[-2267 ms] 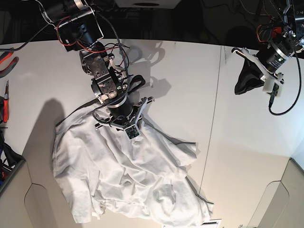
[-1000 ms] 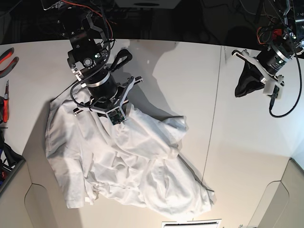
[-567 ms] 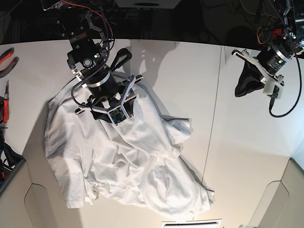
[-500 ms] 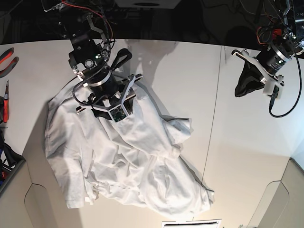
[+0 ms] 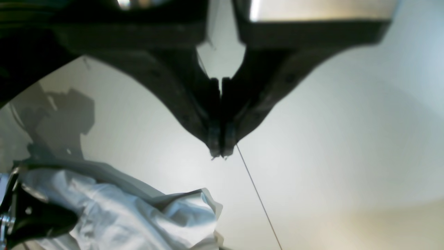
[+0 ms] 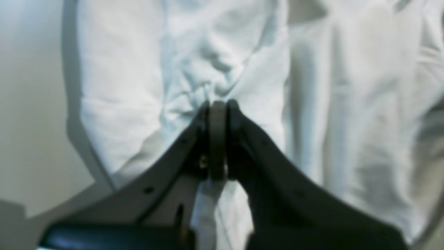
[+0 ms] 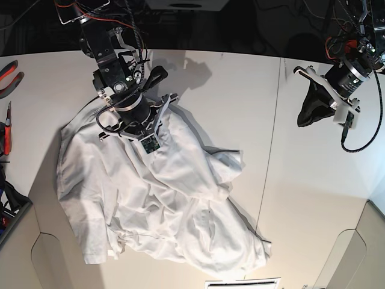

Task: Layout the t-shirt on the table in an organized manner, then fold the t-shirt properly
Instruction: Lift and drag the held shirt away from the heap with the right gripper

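The white t-shirt lies crumpled and wrinkled on the table, left of the middle, running down to the near edge. My right gripper is shut on a raised fold at the shirt's far end, with a strip of cloth showing between its fingers. In the base view its wrist covers the fingertips. My left gripper hangs shut and holding nothing above bare table at the far right, well away from the shirt. In the left wrist view its tips meet, and the t-shirt shows at lower left.
A thin dark seam crosses the table right of the shirt. Red-handled pliers and other tools lie at the left edge, above a dark bin. Rounded cut-outs mark the near corners.
My right wrist has shifted slightly toward the far edge over the shirt's top. The cloth beside it has spread a little to the right. The left arm has stayed still.
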Controlling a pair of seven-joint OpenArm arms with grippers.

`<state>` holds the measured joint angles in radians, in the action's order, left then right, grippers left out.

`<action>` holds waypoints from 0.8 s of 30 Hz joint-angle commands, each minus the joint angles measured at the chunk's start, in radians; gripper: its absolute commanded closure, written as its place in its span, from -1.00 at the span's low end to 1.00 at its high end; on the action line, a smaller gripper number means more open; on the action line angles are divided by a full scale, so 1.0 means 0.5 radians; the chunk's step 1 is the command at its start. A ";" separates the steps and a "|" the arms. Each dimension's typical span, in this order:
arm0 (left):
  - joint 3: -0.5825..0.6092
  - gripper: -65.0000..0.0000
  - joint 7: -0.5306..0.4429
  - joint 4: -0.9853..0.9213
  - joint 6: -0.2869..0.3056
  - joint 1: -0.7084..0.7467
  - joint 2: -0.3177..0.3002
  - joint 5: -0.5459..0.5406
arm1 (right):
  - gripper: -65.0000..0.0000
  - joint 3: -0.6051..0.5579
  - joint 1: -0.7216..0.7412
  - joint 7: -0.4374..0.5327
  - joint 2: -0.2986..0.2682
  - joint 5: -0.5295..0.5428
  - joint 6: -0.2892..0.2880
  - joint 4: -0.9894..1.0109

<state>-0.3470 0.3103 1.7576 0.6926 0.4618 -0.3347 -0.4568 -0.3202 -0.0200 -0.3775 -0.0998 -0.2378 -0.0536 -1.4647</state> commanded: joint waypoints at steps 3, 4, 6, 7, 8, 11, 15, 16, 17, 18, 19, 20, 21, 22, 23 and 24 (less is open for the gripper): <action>-0.011 1.00 -0.042 0.024 0.011 -0.004 -0.023 -0.034 | 1.00 0.004 -0.031 -0.016 0.003 -0.056 0.011 -0.285; -0.011 1.00 -0.043 0.024 0.011 -0.004 -0.023 -0.034 | 1.00 0.004 -0.056 -0.047 0.000 -0.053 0.010 -0.366; -0.011 1.00 -0.043 0.024 0.011 -0.004 -0.023 -0.034 | 1.00 0.004 -0.117 -0.102 0.000 -0.053 0.008 -0.505; -0.011 1.00 -0.043 0.024 0.011 -0.004 -0.023 -0.034 | 1.00 0.003 -0.150 -0.129 0.000 -0.053 0.001 -0.565; -0.011 1.00 -0.043 0.024 0.011 -0.004 -0.023 -0.034 | 1.00 0.002 -0.185 -0.153 -0.001 -0.050 -0.024 -0.620; -0.011 1.00 -0.043 0.024 0.011 -0.004 -0.024 -0.034 | 1.00 -0.002 -0.316 -0.204 -0.028 0.015 -0.125 -0.758; -0.011 1.00 -0.043 0.024 0.011 -0.004 -0.024 -0.034 | 1.00 -0.005 -0.513 -0.298 -0.111 0.109 -0.240 -0.905; -0.011 1.00 -0.043 0.024 0.011 -0.005 -0.024 -0.034 | 1.00 -0.005 -0.563 -0.311 -0.136 0.127 -0.280 -0.937; -0.011 1.00 -0.043 0.024 0.011 -0.004 -0.024 -0.035 | 1.00 -0.005 -0.616 -0.313 -0.165 0.137 -0.327 -0.967; -0.011 1.00 -0.043 0.024 0.011 -0.005 -0.024 -0.035 | 1.00 -0.005 -0.666 -0.314 -0.193 0.156 -0.377 -0.993; -0.011 1.00 -0.043 0.024 0.011 -0.005 -0.024 -0.035 | 1.00 -0.005 -0.711 -0.314 -0.224 0.185 -0.423 -1.010; -0.011 1.00 -0.043 0.024 0.011 -0.005 -0.024 -0.035 | 1.00 -0.005 -0.752 -0.314 -0.252 0.225 -0.469 -1.015; -0.011 1.00 -0.043 0.024 0.011 -0.005 -0.024 -0.035 | 1.00 -0.005 -0.787 -0.315 -0.281 0.266 -0.516 -1.015; -0.011 1.00 -0.043 0.024 0.011 -0.005 -0.024 -0.035 | 1.00 -0.005 -0.819 -0.315 -0.309 0.301 -0.552 -1.015; -0.011 1.00 -0.043 0.024 0.011 -0.005 -0.024 -0.035 | 1.00 -0.005 -0.848 -0.315 -0.335 0.318 -0.575 -1.015; -0.011 1.00 -0.043 0.024 0.011 -0.005 -0.024 -0.035 | 1.00 -0.005 -0.872 -0.315 -0.357 0.320 -0.578 -1.015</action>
<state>-0.3470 0.3103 1.7576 0.6926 0.4618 -0.3351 -0.4564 -0.3229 -0.4522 -0.5533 -0.2745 -0.0860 -0.3405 -1.9526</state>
